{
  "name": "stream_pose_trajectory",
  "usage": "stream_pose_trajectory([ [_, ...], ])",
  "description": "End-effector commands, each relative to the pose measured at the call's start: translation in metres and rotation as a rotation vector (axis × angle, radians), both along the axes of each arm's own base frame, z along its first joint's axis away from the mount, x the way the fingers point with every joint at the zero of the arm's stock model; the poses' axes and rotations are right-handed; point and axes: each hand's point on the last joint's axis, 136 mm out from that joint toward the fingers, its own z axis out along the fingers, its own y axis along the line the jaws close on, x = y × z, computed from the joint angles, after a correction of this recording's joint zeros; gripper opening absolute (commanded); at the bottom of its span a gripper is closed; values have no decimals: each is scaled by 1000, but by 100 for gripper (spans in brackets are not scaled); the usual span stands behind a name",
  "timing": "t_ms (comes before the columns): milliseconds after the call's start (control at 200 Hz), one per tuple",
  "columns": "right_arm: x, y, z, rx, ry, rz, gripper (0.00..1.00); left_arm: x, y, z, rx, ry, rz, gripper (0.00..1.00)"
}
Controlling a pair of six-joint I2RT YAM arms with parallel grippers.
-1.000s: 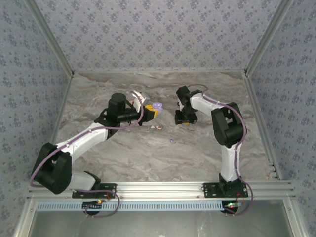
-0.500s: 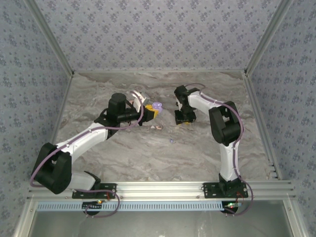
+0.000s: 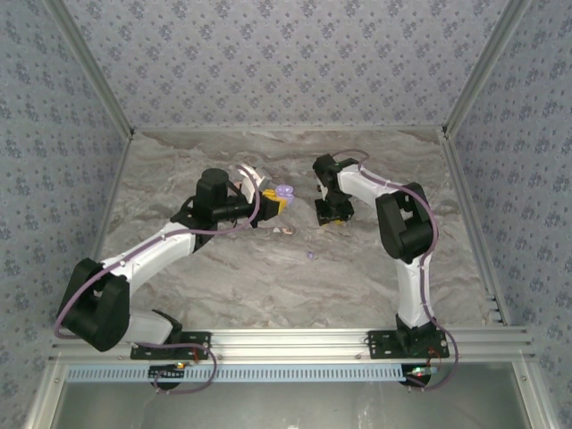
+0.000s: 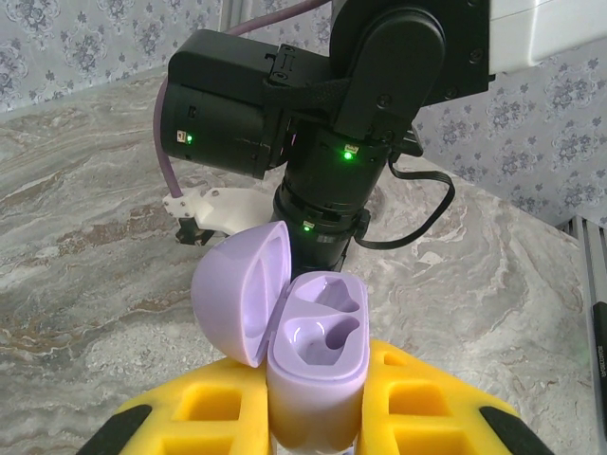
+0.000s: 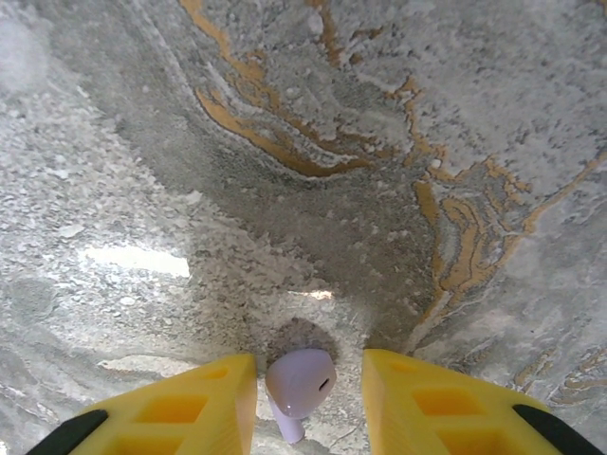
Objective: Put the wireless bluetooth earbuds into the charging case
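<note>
Lilac bean-sized plastic earbud (image 5: 299, 379) lies on the grey marble-patterned desk (image 5: 142, 142), bulb up in the wrist view and stem pointing toward the camera. It sits right between the yellow fingers (image 5: 190, 408) of the right end effector (image 5: 305, 372). The jaws stand apart with a sliver of gap on each side, wider on the right of that view, so nothing is gripped yet.

The lilac plastic charging case (image 4: 318, 370) is clamped upright in the left end effector (image 4: 318, 409) and held off the desk, near the right arm. Its lid is hinged open to the left and both wells look empty.

The step in hand, as I read it, is pinching this earbud.
- **Grip:** Centre the jaws first, or the nearer finger will shove the bud sideways. It is smooth and rounded, so it is likely to squirt out. Close gently on the bulb, not the thin stem.
- **Lift:** Go straight up and keep the stem direction known, since it has to drop stem-first into a shaped well.
- **Case:** The left arm should just hold it steady, mouth up, with the lid clear of the approach.

Seen from above, two more bits lie on the desk between the arms. One is a small pinkish-white piece (image 3: 284, 231) and the other a tiny lilac speck (image 3: 310, 254). They are probably other earbuds, but too small to tell for sure.

Writing: no brand, label or text is readable on the case, the earbud or the arms.
</note>
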Motion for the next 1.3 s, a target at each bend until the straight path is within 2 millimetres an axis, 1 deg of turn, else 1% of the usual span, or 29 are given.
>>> stream_pose_trajectory([
  [0, 3, 5, -6, -12, 5, 9, 35, -2, 3, 7, -4, -32, 0, 11],
  [315, 1, 8, -13, -16, 24, 16, 35, -3, 4, 6, -2, -32, 2, 11],
  [510, 0, 11, -17, -6, 35, 21, 29, -3, 4, 7, -1, -33, 3, 11],
  [695, -2, 8, -20, -13, 40, 18, 25, -3, 4, 7, -1, -33, 2, 11],
  [860, -2, 6, -16, -3, 27, 3, 23, -3, 4, 6, 1, -30, 3, 11],
  [974, -1, 6, -11, 49, 3, -27, 23, -3, 4, 3, 5, -21, 5, 11],
  [1164, 2, 6, -2, 195, -34, -96, 22, 1, -1, -5, -10, 7, 11, 11],
  [1294, 2, 6, 2, 269, -51, -137, 22, 7, -6, -15, -22, 29, 41, 10],
])
